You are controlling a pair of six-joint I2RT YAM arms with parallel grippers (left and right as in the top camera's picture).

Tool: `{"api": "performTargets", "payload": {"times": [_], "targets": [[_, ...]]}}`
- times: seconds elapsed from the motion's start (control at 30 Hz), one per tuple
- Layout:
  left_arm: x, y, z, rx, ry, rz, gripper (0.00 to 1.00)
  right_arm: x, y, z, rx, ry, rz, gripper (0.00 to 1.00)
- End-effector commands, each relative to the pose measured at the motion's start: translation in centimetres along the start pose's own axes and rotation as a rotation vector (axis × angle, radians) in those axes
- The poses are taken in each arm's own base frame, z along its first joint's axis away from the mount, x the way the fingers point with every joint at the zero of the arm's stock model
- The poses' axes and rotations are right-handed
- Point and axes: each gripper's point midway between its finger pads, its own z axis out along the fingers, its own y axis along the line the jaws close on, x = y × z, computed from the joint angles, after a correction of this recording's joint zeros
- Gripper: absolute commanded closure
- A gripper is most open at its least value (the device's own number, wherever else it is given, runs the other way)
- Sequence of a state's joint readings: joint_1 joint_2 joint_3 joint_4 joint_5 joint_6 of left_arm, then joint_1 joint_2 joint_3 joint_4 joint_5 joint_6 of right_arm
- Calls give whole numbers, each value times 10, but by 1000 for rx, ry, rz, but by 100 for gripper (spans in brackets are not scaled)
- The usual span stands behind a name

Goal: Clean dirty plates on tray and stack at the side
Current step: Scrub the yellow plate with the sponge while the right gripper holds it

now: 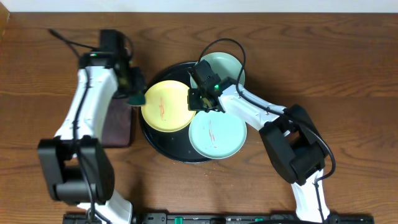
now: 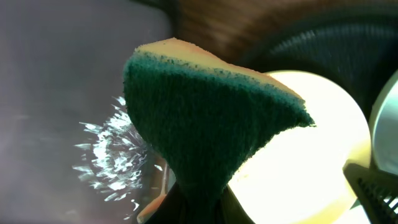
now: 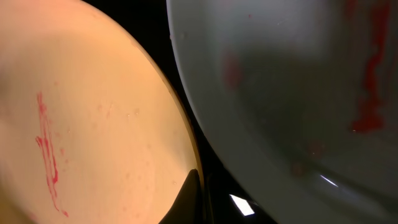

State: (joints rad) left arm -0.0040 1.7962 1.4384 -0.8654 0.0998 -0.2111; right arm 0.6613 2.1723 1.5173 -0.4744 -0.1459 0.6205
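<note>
Here's the round tray (image 1: 151, 140), glossy black, sitting mid-tabletop (image 1: 348, 56) with all three plates on it. The yellow plate (image 1: 166, 107) lies on the left side and has a thin red streak across its middle. The upper aqua plate (image 1: 229, 67) sits at the far right edge of the tray. The lower aqua plate (image 1: 217, 134) is at the near right edge, red smear showing, its rim just beside the yellow one.

Over on the left, the left end effector (image 1: 132, 87) is pinching a sponge (image 1: 136, 98), green scouring face out, yellow backing behind. The left wrist camera shows the sponge squeezed narrow at the bottom where the grip has it and flaring wide above. It hangs right at the yellow plate's left rim, above the gap between the round tray and a dark rectangular tray (image 1: 119, 127) lying under the left arm. From these views I cannot tell if the sponge touches the plate.

Now the right arm: it reaches in from the near right, and the right end effector (image 1: 203, 99) sits low over the tray's centre, between the three plates. Its wrist camera is almost on the surface, with the streaked yellow plate to one side and a red-spotted aqua plate to the other. One dark fingertip (image 3: 186, 200) is at the yellow rim. The right gripper is closed.
</note>
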Motion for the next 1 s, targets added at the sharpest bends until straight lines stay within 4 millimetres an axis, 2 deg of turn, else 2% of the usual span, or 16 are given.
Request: {"api": "performTargets", "payload": {"times": [0.0, 0.17, 0.47, 0.67, 0.87, 0.97], "targets": [[19, -14, 30, -14, 90, -50, 92, 3, -5, 9, 5, 20, 0, 99], [36, -23, 59, -41, 171, -60, 93, 3, -5, 9, 6, 21, 0, 99], [60, -42, 89, -65, 248, -14, 93, 3, -5, 9, 5, 20, 0, 99], [69, -64, 96, -22, 266, 19, 93, 3, -5, 9, 5, 20, 0, 99], [74, -95, 94, 141, 286, 129, 92, 3, -5, 9, 5, 20, 0, 99], [72, -97, 94, 162, 277, 173, 93, 3, -5, 9, 6, 20, 0, 99]]}}
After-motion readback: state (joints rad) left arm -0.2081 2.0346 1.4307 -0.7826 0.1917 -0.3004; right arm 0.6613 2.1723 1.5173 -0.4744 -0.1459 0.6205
